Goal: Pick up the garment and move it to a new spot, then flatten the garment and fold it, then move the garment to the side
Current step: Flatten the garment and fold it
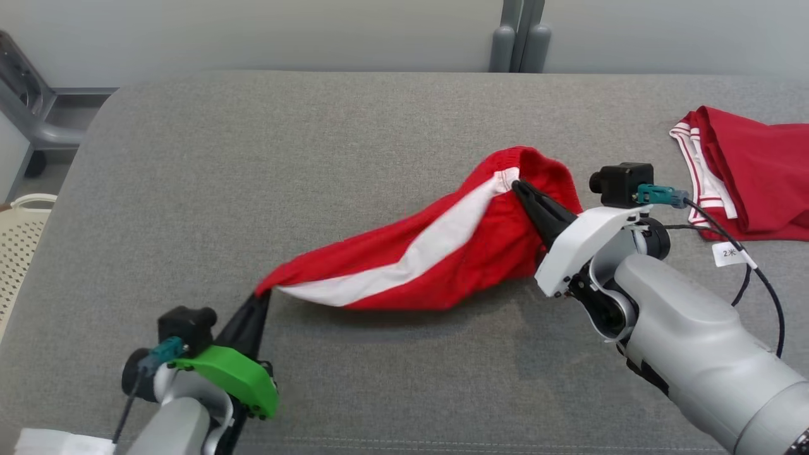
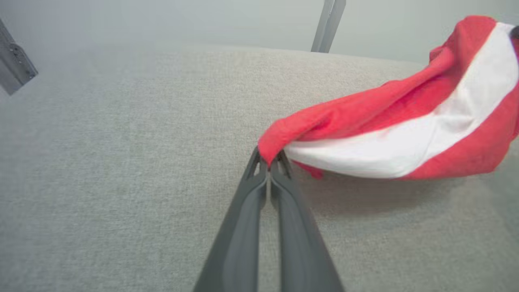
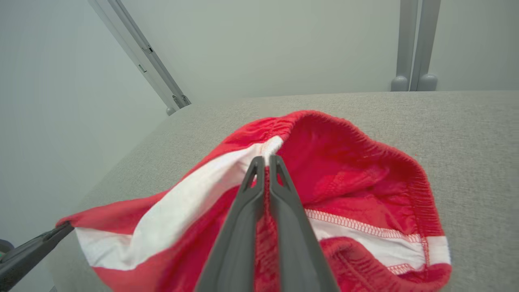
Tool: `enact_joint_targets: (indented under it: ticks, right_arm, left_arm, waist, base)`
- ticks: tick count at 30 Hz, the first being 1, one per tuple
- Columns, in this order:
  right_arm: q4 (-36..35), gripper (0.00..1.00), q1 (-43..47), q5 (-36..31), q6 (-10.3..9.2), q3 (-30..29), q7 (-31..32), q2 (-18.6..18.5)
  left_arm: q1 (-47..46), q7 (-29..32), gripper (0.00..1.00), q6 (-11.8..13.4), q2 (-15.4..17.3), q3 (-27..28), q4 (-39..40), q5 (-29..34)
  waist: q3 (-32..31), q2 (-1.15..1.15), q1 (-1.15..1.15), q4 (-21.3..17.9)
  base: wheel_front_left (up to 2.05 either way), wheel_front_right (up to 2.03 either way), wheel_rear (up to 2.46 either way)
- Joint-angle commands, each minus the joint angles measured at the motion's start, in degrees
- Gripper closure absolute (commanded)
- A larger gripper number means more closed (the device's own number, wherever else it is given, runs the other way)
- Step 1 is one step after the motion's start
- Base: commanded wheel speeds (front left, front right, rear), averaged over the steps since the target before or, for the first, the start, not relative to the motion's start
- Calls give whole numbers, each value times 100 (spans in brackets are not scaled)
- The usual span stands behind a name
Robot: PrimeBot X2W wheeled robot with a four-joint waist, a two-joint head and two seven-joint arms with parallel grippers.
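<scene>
Grey woven fabric tabletop [image 1: 253,158], pale wall [image 1: 253,31] behind. Red shorts with white side stripe [image 1: 442,253] stretched between the claws: left gripper [image 1: 260,296] pinches the narrow end, right gripper [image 1: 518,186] pinches the elastic waistband. Second red white-trimmed garment [image 1: 752,177] lies right of the right claw.

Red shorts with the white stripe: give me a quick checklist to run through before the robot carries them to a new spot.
1. left gripper shut on the garment at its leg-end corner: ok.
2. right gripper shut on the waistband: ok.
3. Garment strung between both grippers, not bunched: ok, though it sags in the middle.
4. Sagging middle off the grey surface: cannot tell; a shadow lies under it.
5. Each grip holds every cloth layer: cannot tell.
6. second red garment apart from the held one: ok, it lies off to the right.
</scene>
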State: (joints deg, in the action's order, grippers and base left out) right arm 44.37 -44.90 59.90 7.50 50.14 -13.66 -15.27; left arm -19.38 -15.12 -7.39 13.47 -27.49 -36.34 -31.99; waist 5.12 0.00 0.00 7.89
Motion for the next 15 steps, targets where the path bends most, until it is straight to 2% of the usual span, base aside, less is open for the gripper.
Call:
enact_joint_targets:
  ticks: [1, 7, 10, 15]
  right_arm:
    - [-183, 100, 76, 149, -1, 65, 77, -163]
    - [-882, 100, 42, 581, -1, 276, 322, -717]
    - [-1051, 100, -193, 686, -1, 300, 385, -887]
    - [-1123, 100, -800, 921, -1, 182, 498, -873]
  left_arm:
    - [52, 2, 100, -10, 130, 187, 106, 106]
    - [-170, 2, 100, -10, 437, 595, 448, 371]
    - [-496, 2, 100, -11, 624, 457, 580, 466]
    - [-1553, 257, 100, -11, 998, 97, 805, 349]
  waist:
    - [-59, 0, 0, -66]
    - [-54, 0, 0, -224]
    - [54, 0, 0, -312]
    - [412, 0, 0, -426]
  base:
    - [0, 0, 0]
    - [0, 0, 0]
    - [0, 0, 0]
    - [0, 0, 0]
